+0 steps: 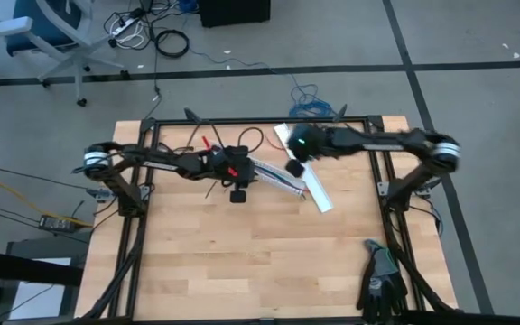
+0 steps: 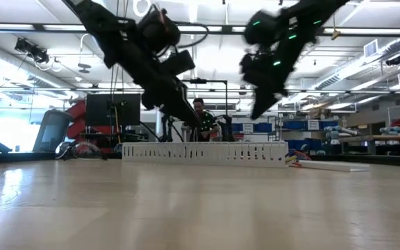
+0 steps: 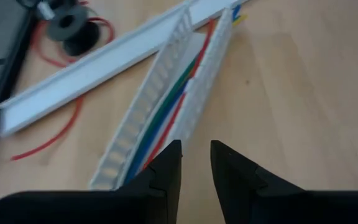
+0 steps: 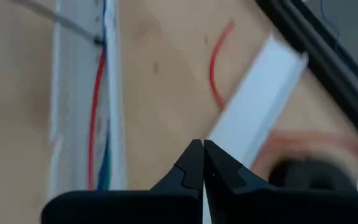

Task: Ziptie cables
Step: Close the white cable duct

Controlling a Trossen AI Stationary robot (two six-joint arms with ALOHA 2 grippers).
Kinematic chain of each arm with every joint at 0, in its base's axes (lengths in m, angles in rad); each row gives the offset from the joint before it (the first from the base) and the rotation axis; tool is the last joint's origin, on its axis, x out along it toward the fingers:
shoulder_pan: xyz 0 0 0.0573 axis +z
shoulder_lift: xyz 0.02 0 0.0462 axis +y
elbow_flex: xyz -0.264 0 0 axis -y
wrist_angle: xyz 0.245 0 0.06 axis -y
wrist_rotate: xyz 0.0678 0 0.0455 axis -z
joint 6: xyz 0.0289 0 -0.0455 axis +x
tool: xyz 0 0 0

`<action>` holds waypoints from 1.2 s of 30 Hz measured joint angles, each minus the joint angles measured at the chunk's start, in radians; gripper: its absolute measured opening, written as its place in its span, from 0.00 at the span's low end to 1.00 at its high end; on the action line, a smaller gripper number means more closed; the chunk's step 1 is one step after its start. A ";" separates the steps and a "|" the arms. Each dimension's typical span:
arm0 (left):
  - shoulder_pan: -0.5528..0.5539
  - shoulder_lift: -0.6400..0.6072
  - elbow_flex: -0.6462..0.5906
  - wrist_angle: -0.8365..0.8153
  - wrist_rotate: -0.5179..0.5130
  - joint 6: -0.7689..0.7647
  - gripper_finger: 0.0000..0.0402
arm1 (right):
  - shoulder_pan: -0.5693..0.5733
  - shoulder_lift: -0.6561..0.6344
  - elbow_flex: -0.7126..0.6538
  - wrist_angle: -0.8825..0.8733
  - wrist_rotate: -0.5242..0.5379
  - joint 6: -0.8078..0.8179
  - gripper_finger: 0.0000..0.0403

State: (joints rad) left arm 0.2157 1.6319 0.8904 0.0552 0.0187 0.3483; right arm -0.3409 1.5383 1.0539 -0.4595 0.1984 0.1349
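Slotted white plastic duct (image 3: 166, 106) in which smooth coloured cables (image 3: 173, 109) are laid; left gripper (image 3: 196, 163) slightly parted, right gripper (image 4: 202, 163) closed empty.

Bright ceiling strip lights, arms motion-blurred, wrist views soft

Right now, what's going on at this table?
Both arms hang above the far part of the wooden table, neither holding anything. The left tool is slightly open, over the near end of the slotted white cable duct in which the cables lie: green, blue and red show. The right tool is shut, above the flat white cover strip. A black spool of red wire sits beyond. A black tie shows on the cables.
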 joint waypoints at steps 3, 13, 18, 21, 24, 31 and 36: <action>0.000 -0.059 -0.034 -0.026 -0.041 0.012 0.23 | 0.061 -0.145 -0.151 -0.023 0.037 0.137 0.00; 0.015 -0.256 -0.332 0.262 -0.062 -0.118 0.23 | 0.539 -0.307 -0.309 -0.273 0.252 0.739 0.00; 0.013 -0.259 -0.367 0.309 -0.061 -0.154 0.23 | 0.666 -0.231 -0.309 -0.253 0.334 0.907 0.00; 0.006 -0.259 -0.367 0.313 -0.061 -0.166 0.23 | 0.684 -0.179 -0.309 -0.204 0.349 0.921 0.00; 0.005 -0.259 -0.366 0.324 -0.059 -0.170 0.23 | 0.687 -0.130 -0.309 -0.150 0.372 0.917 0.00; 0.005 -0.259 -0.366 0.318 -0.059 -0.156 0.23 | 0.684 -0.043 -0.309 -0.121 0.446 0.920 0.07; 0.006 -0.259 -0.366 0.312 -0.060 -0.148 0.23 | 0.665 0.016 -0.308 -0.065 0.464 0.919 0.16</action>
State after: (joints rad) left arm 0.2214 1.3731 0.5243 0.3676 -0.0410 0.1999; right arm 0.3246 1.5545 0.7460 -0.5241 0.6628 1.0538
